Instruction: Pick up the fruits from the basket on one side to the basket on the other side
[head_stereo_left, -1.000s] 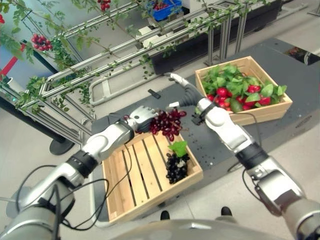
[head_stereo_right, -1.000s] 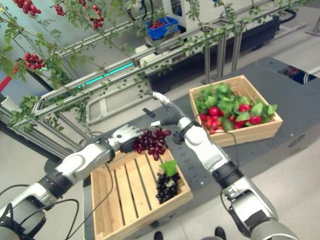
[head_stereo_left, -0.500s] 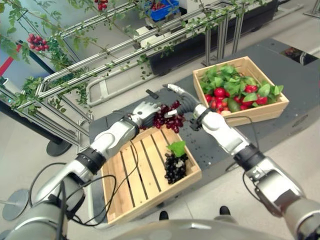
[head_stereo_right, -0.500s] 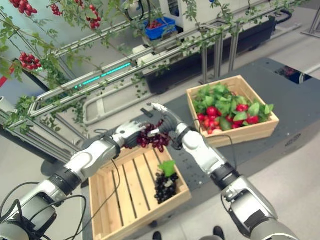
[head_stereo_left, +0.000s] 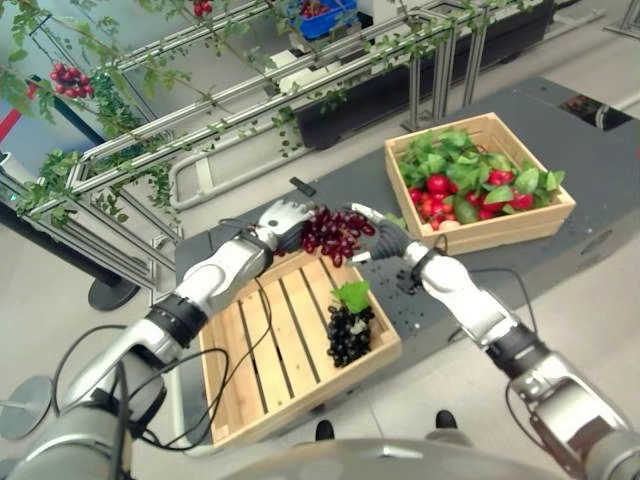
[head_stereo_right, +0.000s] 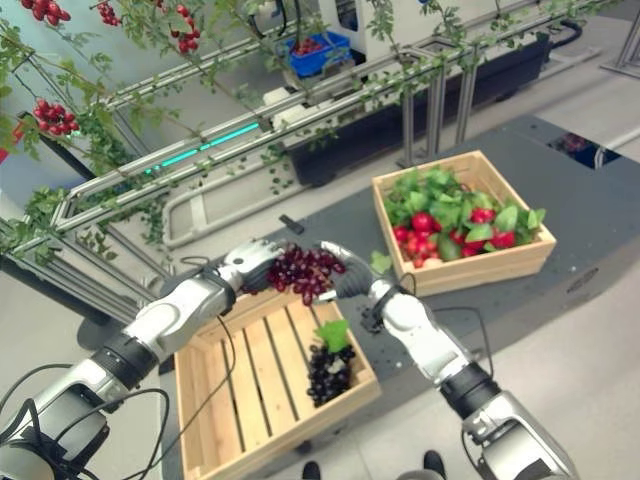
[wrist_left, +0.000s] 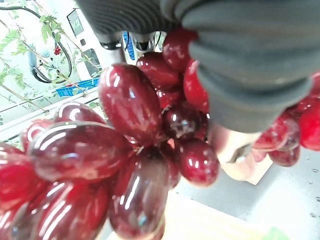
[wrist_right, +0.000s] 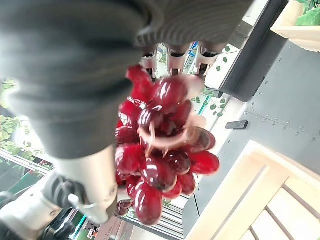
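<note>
1. Step in hand: handover of red grape bunch (head_stereo_left: 335, 232) in mid-air, above far edge of near slatted crate (head_stereo_left: 262, 390).
2. Left hand (head_stereo_left: 284, 220): fingers curled round the bunch from the robot's left, gripping it.
3. Right hand (head_stereo_left: 379, 238): against the bunch's other side; its fingers are open, not closed on the fruit.
4. Dark grape bunch (head_stereo_left: 350, 331) lying in near crate; far crate (head_stereo_left: 479, 237) holding red fruit and leaves, on dark platform (head_stereo_left: 610, 190).
5. Next, by judgement: secure right-hand grip, release left, carry to far crate.
6. Writing: none legible.
</note>
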